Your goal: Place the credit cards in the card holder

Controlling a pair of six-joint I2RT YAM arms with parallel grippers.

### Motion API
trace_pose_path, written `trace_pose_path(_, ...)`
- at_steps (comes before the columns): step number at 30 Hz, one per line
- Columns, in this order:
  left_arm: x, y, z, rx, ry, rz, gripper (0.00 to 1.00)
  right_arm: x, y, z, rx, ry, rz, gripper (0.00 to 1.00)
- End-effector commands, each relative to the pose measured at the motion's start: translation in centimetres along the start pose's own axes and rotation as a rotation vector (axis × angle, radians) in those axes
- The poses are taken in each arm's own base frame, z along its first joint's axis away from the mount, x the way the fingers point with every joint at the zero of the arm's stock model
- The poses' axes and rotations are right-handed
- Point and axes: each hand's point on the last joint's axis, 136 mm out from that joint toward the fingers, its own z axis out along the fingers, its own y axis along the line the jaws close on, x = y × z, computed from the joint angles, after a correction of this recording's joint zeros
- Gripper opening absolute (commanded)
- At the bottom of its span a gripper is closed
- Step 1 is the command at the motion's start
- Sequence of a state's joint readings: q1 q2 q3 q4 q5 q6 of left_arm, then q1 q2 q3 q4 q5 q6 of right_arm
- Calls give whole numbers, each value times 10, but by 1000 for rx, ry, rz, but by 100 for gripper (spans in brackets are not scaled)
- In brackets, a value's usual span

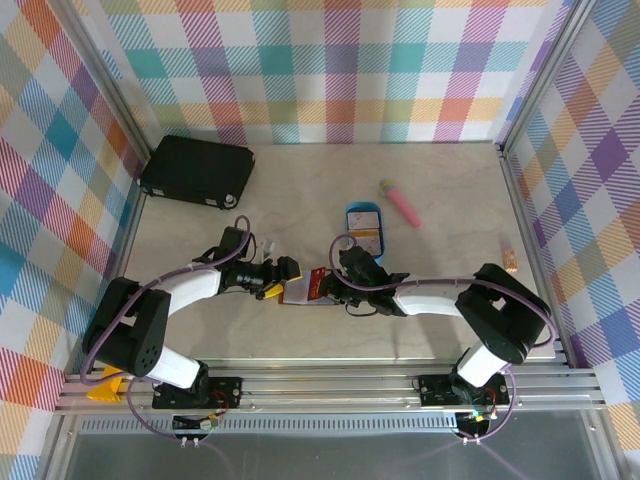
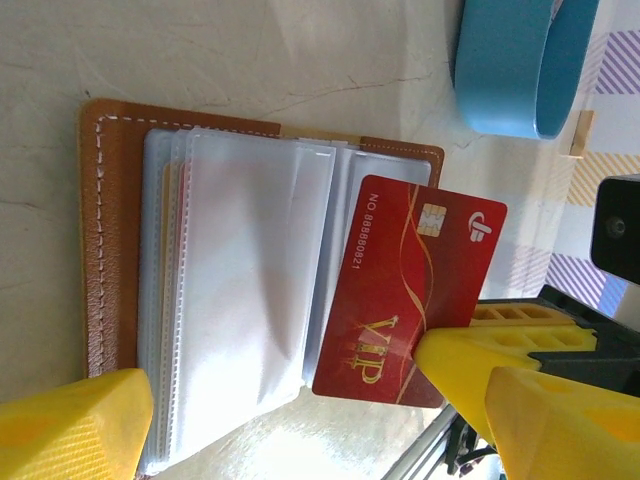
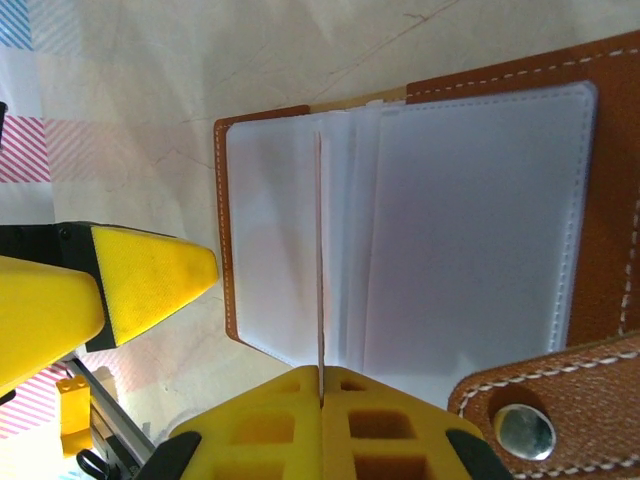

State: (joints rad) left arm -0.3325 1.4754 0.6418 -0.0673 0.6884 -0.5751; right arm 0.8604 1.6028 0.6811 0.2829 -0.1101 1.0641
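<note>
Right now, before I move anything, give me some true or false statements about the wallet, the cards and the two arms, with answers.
1. The card holder lies open. True.
2. The right gripper has its jaws shut on a red card. True.
3. The left gripper has its jaws clamped on the pink stick. False: they stand open beside the card holder; the stick lies untouched near the blue tray.
4. The black case sits in the far right corner. False: it is at the far left.
</note>
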Motion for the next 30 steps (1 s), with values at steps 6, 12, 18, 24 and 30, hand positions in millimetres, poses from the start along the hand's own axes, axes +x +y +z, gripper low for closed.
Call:
trace_pose_path(6,6,2,6,10,28,12,86,-3,4,5,-8,23,9,0)
trace_pose_path(12,7,2,6,9,33,12,86,-5,4,6,-6,32,21,0)
trace_pose_path(18,9,5,7,3,40,6,86,-1,3,11,-4,56,26,0)
trace_pose_path(24,9,3,6,4,41,11,86,1,4,14,-13,72,18,0)
trace_pose_path(30,12,5,9,5,49,9,86,1,2,15,-1,75,20,0)
